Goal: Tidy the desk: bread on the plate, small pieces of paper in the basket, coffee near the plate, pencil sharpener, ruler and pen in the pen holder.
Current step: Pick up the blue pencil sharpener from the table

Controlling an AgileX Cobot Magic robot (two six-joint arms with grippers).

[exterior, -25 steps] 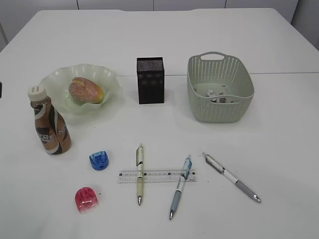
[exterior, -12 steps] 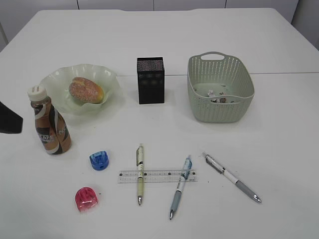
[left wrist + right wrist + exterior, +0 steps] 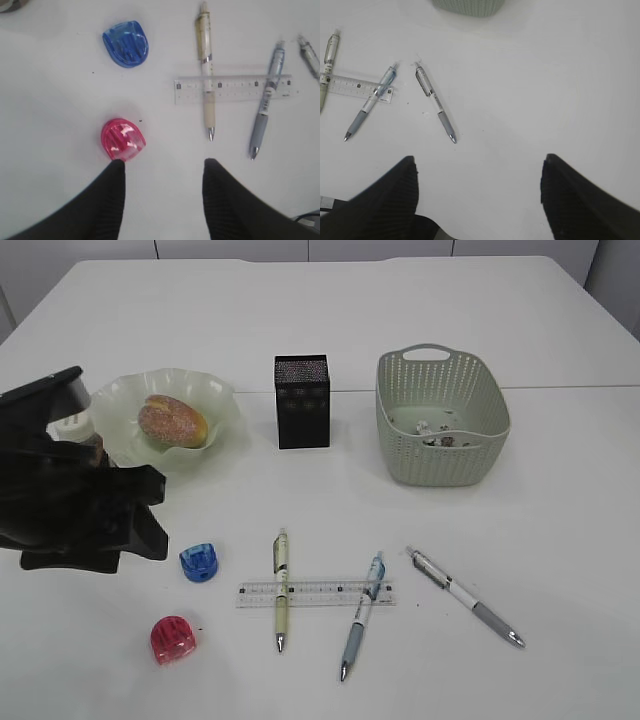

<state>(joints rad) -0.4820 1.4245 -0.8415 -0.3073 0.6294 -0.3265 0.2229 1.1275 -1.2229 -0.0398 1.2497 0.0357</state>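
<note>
My left gripper (image 3: pixel 162 167) is open and empty above the table. Its left fingertip is just short of the pink pencil sharpener (image 3: pixel 123 139), which also shows in the exterior view (image 3: pixel 172 638). The blue sharpener (image 3: pixel 126 43) lies farther ahead. The clear ruler (image 3: pixel 315 593) lies under a cream pen (image 3: pixel 281 585) and a blue pen (image 3: pixel 362 615). A white-grey pen (image 3: pixel 435 102) lies to the right. My right gripper (image 3: pixel 477 165) is open and empty over bare table. The bread (image 3: pixel 172 422) sits on the green plate (image 3: pixel 215 400). The coffee bottle is mostly hidden behind my left arm (image 3: pixel 90 510).
The black pen holder (image 3: pixel 302 400) stands upright at the middle back. The green basket (image 3: pixel 440 420) at the back right holds small paper pieces (image 3: pixel 432 432). The right arm is out of the exterior view.
My left arm has come in from the left edge of the exterior view and now covers most of the coffee bottle. Nothing on the table has moved.
</note>
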